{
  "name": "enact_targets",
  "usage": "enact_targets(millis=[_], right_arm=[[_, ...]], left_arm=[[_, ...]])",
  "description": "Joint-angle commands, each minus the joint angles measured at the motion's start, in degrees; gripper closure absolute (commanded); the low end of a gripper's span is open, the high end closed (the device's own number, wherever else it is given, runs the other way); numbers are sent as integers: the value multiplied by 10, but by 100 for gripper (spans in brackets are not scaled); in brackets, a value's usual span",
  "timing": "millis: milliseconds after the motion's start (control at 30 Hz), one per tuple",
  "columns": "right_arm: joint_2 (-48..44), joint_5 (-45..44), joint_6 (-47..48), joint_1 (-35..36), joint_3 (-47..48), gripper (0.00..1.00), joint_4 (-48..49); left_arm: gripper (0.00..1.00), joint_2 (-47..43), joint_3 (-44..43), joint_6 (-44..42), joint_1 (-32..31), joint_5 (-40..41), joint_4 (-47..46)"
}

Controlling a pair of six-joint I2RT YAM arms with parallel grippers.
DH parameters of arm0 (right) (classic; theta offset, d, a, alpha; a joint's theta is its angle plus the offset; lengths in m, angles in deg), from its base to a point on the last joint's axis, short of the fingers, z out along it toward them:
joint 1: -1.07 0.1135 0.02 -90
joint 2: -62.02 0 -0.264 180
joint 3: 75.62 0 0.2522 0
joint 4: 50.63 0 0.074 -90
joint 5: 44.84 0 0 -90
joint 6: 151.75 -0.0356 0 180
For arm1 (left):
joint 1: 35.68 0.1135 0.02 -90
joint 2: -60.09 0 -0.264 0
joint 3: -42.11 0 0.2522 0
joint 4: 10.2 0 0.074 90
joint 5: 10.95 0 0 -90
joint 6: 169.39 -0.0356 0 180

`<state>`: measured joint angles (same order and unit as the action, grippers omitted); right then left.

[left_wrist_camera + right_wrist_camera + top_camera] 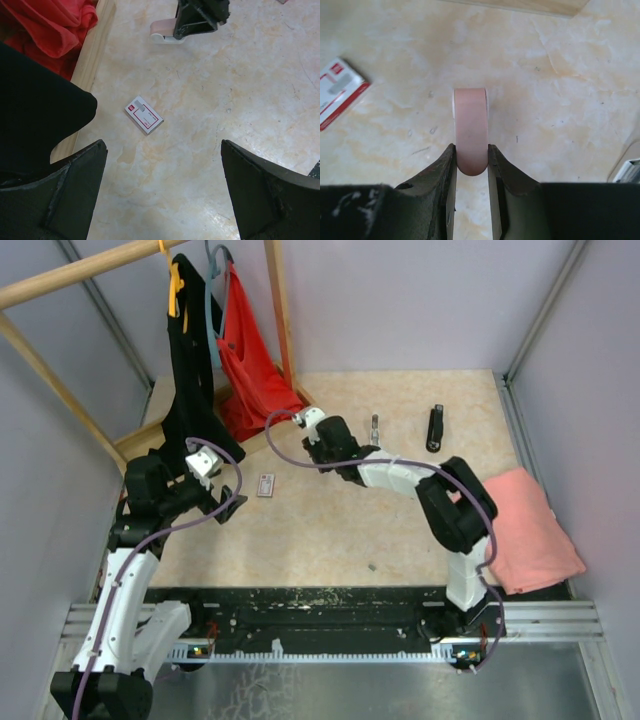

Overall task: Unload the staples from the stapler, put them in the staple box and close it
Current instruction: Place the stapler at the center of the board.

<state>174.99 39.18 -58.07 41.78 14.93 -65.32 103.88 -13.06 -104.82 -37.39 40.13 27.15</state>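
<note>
Your right gripper [471, 150] is clamped on a pink stapler [471, 117], and your left gripper [163, 145] hangs wide apart over a red-and-white box [144, 115]. Watch it: the black tool lies far right, untouched, and that shallow pinch could let the stapler squirt loose.

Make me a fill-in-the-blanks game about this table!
1. The right gripper is shut on a ____ stapler.
2. The left gripper is wide ____.
3. The tool lying far right is ____ in colour.
4. The box is white and ____.

Missing words: pink, open, black, red.
</note>
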Motion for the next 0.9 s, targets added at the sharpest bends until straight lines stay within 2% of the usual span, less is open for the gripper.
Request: enact_targets(millis=[0,133,267,567,867], right_arm=[[-121,87,57,-5,-76,100,108],[-175,161,103,-8,-159,100,135],[-213,234,157,-10,-204,100,119],[-206,341,270,-15,-204,100,21],[-172,364,292,-14,-200,100,-8]], left_arm=[[0,-9,0,-11,4,-23,9],[0,-9,-1,-17,5,-31,12],[0,-9,-3,-35,5,-45,22],[0,-11,-7,-86,6,-92,63],[0,-7,-5,-121,6,-123,87]])
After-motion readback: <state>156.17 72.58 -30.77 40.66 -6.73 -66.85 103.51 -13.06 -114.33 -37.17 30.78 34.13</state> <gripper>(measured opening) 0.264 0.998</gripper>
